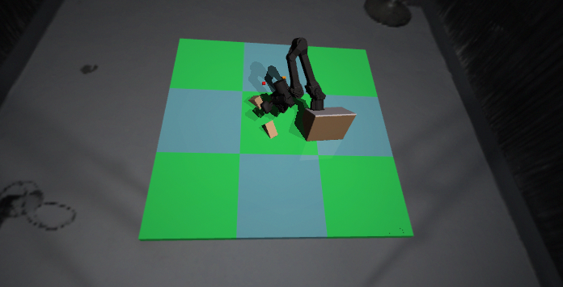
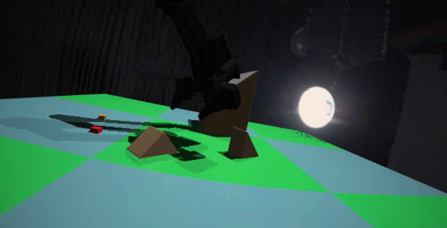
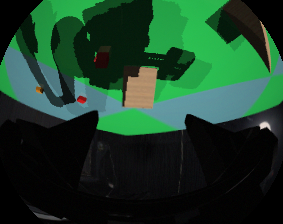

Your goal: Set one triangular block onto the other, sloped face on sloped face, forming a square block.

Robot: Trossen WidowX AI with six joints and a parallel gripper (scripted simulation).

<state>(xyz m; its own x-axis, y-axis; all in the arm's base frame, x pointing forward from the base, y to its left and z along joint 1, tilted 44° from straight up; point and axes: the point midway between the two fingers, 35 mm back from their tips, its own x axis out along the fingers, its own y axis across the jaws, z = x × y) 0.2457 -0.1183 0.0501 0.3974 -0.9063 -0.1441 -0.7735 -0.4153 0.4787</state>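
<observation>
I'm holding the hand (image 1: 274, 108) (image 2: 186, 112) (image 3: 142, 116) above the desk (image 1: 279, 196) (image 2: 180, 194) (image 3: 192, 30) with its fingers spread nearly as wide as they go, and nothing is sitting between them. One triangular block (image 1: 256, 101) (image 2: 151, 143) (image 3: 142, 88) is resting on the central green square, close to the hand in the top view, with a dark red cube (image 3: 102, 58) lying near it in the wrist view. The other triangular block (image 1: 271, 129) (image 2: 243, 143) is standing apart on the same square — nearer the large brown box (image 1: 329, 128) (image 2: 245, 105) that's carrying the arm (image 1: 293, 71) (image 2: 189, 24). Both blocks are showing sloping sides, and they aren't forming a square block. A red cube (image 1: 264, 83) (image 2: 96, 130) (image 3: 82, 99) and an orange cube (image 1: 284, 78) (image 2: 102, 117) (image 3: 39, 90) are lying on the blue square beyond, near each other but apart.
</observation>
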